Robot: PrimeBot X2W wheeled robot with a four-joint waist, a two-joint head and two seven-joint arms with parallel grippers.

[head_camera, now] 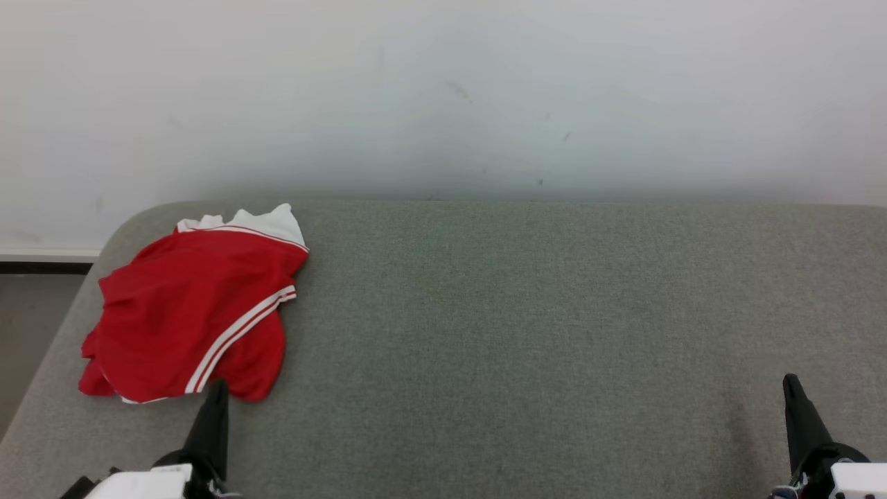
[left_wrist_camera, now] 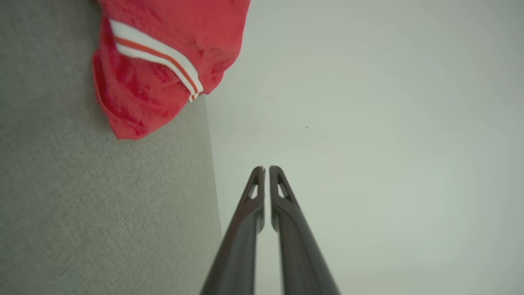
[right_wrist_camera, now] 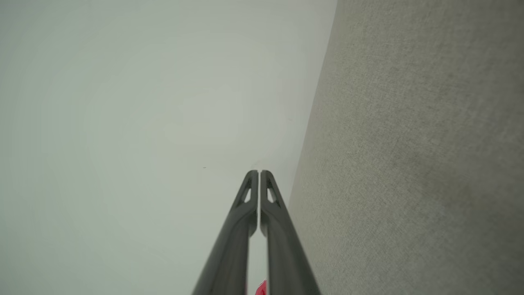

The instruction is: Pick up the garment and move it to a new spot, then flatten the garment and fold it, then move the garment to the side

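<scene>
We see the red garment (head_camera: 187, 319) crumpled near the far left corner of the grey, felt-like table (head_camera: 527, 333), its folds hiding its true shape. Our left gripper (head_camera: 220, 385), cut off at the bottom edge, sits near its hem with its tapered fingers together and empty. The right gripper (head_camera: 788, 380), well apart, is likewise pressed together.

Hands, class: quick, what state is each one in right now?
Left hand: closed, holding nothing.
Right hand: closed, holding nothing.
</scene>
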